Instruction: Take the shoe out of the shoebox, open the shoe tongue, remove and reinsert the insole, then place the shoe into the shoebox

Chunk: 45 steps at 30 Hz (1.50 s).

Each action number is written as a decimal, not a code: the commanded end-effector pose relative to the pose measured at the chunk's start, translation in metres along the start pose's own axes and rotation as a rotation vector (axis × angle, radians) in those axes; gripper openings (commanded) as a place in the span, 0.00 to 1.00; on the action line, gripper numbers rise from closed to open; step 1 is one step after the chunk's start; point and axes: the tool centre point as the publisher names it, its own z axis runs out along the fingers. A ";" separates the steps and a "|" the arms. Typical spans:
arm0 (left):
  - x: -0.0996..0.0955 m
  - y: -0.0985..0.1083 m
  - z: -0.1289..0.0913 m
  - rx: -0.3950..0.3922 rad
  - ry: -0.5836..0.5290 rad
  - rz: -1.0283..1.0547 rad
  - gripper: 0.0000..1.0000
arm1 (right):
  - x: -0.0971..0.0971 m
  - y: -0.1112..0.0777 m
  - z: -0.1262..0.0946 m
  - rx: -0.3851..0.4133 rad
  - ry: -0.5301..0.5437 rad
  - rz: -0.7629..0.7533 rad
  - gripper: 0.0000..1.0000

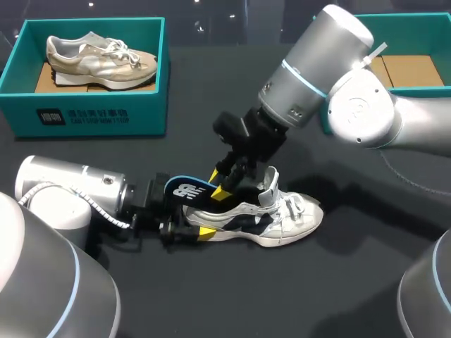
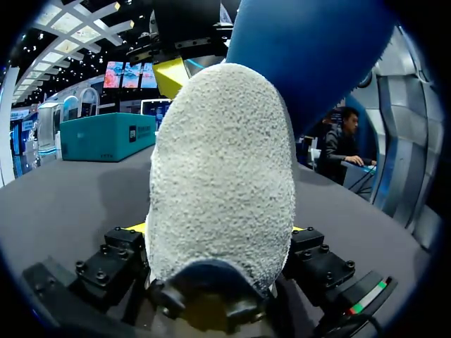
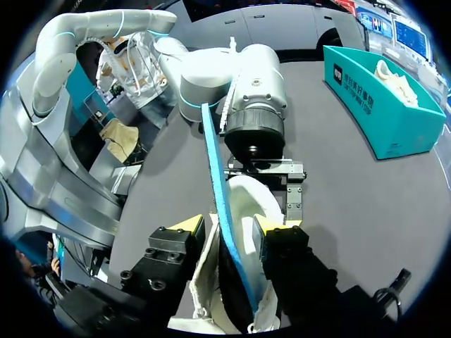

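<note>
White shoe [image 1: 283,222] lies on the dark table [image 1: 211,296], heel clamped in the left claw [image 1: 199,225]; blue insole [image 1: 186,189] juts out at the right claw [image 1: 227,184], grip impossible to tell.

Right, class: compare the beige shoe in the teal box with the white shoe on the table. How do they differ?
The beige shoe lies inside the teal box; the white shoe sits on the table. The beige shoe is untouched, while the left hand grips the white shoe's heel. A blue insole sticks out of the white shoe; none shows from the beige one. Both are laced trainers resting sole down.
</note>
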 end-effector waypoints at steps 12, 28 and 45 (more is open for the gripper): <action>0.001 0.003 0.001 0.000 0.000 -0.001 0.00 | -0.003 0.005 0.018 -0.026 0.030 0.015 0.00; 0.001 0.003 0.001 0.000 0.000 -0.001 0.00 | 0.031 0.052 -0.005 0.007 -0.088 -0.096 0.00; 0.001 0.003 0.001 0.000 0.000 -0.001 0.00 | 0.036 0.097 -0.022 -0.130 -0.133 -0.224 0.00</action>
